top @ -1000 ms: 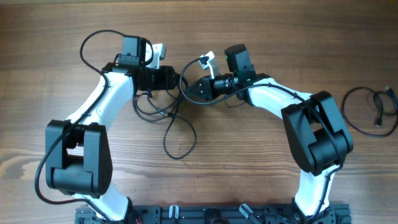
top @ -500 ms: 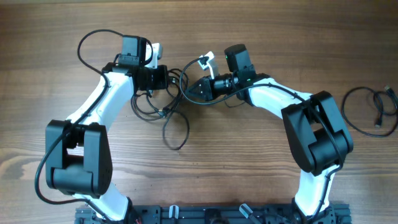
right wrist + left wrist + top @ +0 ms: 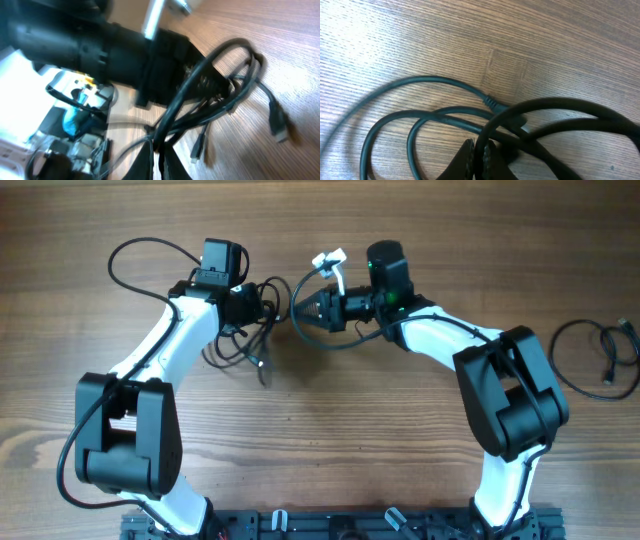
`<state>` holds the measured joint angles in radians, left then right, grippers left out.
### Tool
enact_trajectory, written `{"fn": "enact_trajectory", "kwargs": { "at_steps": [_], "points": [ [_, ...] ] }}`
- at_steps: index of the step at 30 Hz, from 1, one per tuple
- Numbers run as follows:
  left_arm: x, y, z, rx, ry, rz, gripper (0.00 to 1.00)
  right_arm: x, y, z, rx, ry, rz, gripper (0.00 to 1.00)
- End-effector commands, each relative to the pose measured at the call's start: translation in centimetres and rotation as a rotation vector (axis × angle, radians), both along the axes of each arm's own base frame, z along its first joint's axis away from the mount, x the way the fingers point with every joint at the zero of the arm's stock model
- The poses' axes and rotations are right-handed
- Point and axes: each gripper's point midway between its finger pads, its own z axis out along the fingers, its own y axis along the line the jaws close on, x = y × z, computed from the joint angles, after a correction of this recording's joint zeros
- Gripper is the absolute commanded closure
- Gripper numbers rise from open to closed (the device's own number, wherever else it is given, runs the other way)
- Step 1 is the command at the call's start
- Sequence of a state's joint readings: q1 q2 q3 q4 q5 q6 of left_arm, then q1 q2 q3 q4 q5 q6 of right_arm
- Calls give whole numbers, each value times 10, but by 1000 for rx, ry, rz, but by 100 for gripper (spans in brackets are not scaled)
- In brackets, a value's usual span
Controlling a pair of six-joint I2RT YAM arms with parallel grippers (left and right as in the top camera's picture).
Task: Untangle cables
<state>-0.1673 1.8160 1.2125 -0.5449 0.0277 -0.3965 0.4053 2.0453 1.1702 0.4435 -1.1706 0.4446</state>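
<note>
The cables (image 3: 243, 340) are thin black cords bunched in a tangle under and between the two grippers, left of centre on the wooden table. My left gripper (image 3: 270, 306) is shut on one black strand; in the left wrist view its gripper (image 3: 480, 152) pinches that cable (image 3: 555, 104), with other loops (image 3: 427, 80) lying on the wood. My right gripper (image 3: 299, 312) faces it closely and is shut on another strand (image 3: 215, 60), as its gripper (image 3: 157, 150) shows. Small plugs (image 3: 278, 122) dangle from the bunch. A silver-tipped end (image 3: 262, 366) hangs lowest.
A separate coiled black cord (image 3: 598, 358) lies at the table's far right edge. The left arm's own wire (image 3: 140, 252) loops at the upper left. A black rack (image 3: 340, 526) runs along the near edge. The left arm's body (image 3: 120, 45) fills the right wrist view's left.
My left gripper has shut on a strand. The long loop that trailed toward the table's middle has been drawn up and left into the bunch. My right gripper has shifted slightly away from the near edge, my left one slightly to the left.
</note>
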Motion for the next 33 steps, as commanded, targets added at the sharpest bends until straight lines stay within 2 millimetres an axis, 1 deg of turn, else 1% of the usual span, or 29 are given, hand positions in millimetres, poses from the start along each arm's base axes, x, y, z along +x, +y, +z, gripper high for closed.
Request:
{"fn": "enact_trajectory", "kwargs": {
  "at_steps": [1, 4, 7, 9, 13, 15, 17, 19, 20, 22, 23, 24, 25, 26, 28, 31, 32, 33],
  "points": [
    [0, 20, -7, 74, 9, 53, 90, 3, -20, 25, 68, 87, 33, 96],
    [0, 20, -7, 74, 11, 53, 90, 6, -27, 25, 69, 97, 28, 96],
    [0, 20, -7, 74, 10, 53, 90, -11, -33, 39, 126, 40, 153, 95],
    [0, 20, -7, 74, 10, 53, 90, -11, -33, 42, 132, 18, 158, 96],
    [0, 20, -7, 74, 10, 53, 90, 11, -38, 38, 110, 22, 45, 96],
    [0, 20, -7, 74, 10, 53, 90, 26, -46, 36, 98, 28, -28, 96],
    [0, 20, -7, 74, 10, 53, 90, 33, -51, 33, 88, 37, -68, 96],
    [0, 20, -7, 74, 10, 53, 90, 39, -54, 26, 66, 71, -107, 96],
    [0, 20, -7, 74, 10, 53, 90, 42, -56, 18, 43, 107, -136, 96],
    [1, 18, -7, 66, 7, 50, 90, 43, -58, -14, -63, 160, -205, 95],
    [1, 17, -7, 59, 7, 47, 89, 43, -59, -21, -91, 171, -220, 94],
    [1, 16, -7, 53, 6, 45, 89, 43, -61, -28, -116, 183, -234, 91],
    [1, 15, -7, 48, 7, 42, 89, 43, -62, -36, -146, 203, -254, 85],
    [1, 14, -6, 45, 7, 41, 89, 43, -63, -41, -170, 210, -267, 82],
    [1, 14, -6, 45, 7, 41, 88, 43, -61, -52, -219, 206, -294, 75],
    [1, 13, -6, 39, 8, 38, 86, 44, -54, -65, -285, 200, -340, 63],
    [1, 13, -6, 38, 8, 38, 85, 45, -51, -72, -324, 188, -371, 57],
    [1, 13, -6, 38, 8, 38, 84, 45, -45, -76, -352, 173, -389, 53]
  ]
}}
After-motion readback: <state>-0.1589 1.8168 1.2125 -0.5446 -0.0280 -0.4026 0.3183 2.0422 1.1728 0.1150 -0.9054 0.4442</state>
